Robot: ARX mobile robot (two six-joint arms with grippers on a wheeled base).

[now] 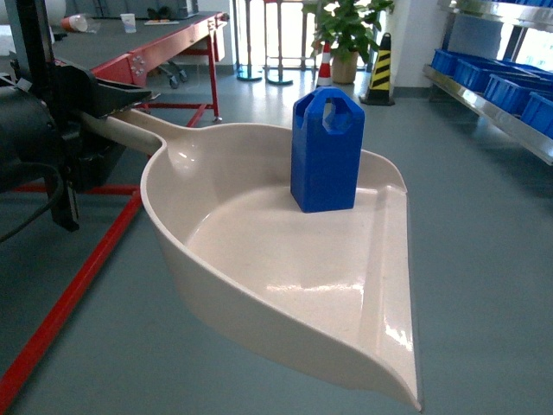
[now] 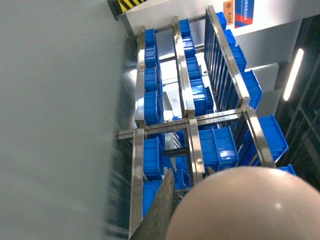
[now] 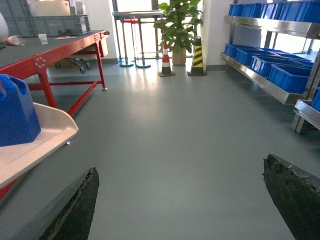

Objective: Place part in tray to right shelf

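1. Blue plastic catches our eye first: the part stands upright in the tray, toward its far side, its handle hole at the top.
2. We see the cream tray held off the grey floor, its handle running left into our left gripper, whose dark jaws are clamped on the handle.
3. From our left wrist camera, the tray's rounded back fills the lower right, and one dark finger lies beside it.
4. Our right gripper carries nothing; its two dark fingers stand wide apart over bare floor, with the tray's lip and the part at the left edge of that view.
5. We find the right shelf far to the right, well apart from the tray, with blue crates sitting on it.
6. To the far left stands a red-framed table, and a potted plant beside a striped cone at the far wall.
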